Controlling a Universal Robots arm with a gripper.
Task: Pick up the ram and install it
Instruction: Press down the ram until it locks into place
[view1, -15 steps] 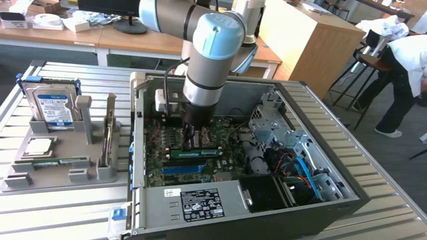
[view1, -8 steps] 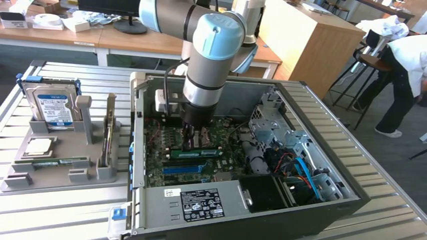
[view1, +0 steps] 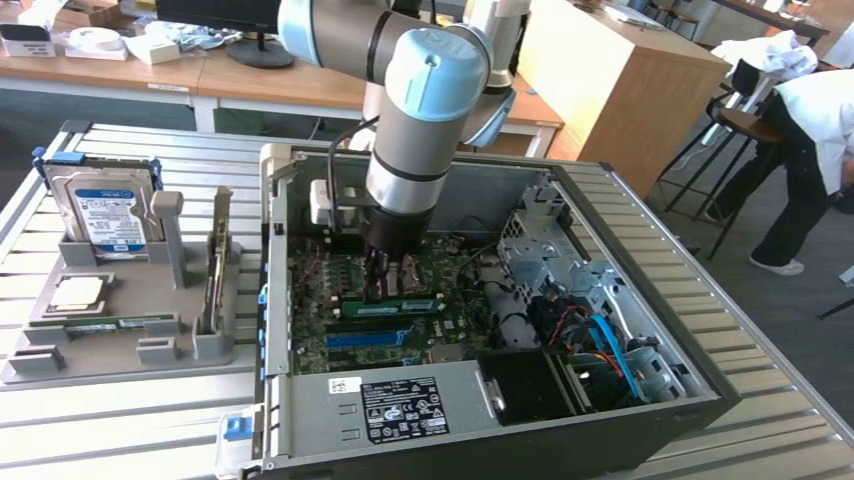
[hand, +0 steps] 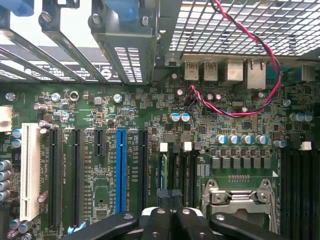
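Note:
The ram (view1: 395, 306), a long green stick with black chips, stands on edge in a slot of the motherboard (view1: 441, 270) inside the open computer case. My gripper (view1: 383, 293) comes straight down onto it near the end towards the exterior view's left. The fingers are shut and their tips meet the stick's top edge. They do not pinch it. In the wrist view the shut black fingers (hand: 159, 223) point along the memory slots, where the ram (hand: 163, 172) shows edge-on as a thin strip beside an empty black slot (hand: 189, 175).
A grey fixture (view1: 120, 350) at the exterior view's left holds a hard drive (view1: 107, 215), a silver CPU chip (view1: 78, 292) and another green stick (view1: 114, 323) standing on edge. The case walls (view1: 641, 290), drive cage and cables hem in the board. A person (view1: 814, 120) stands at the far right.

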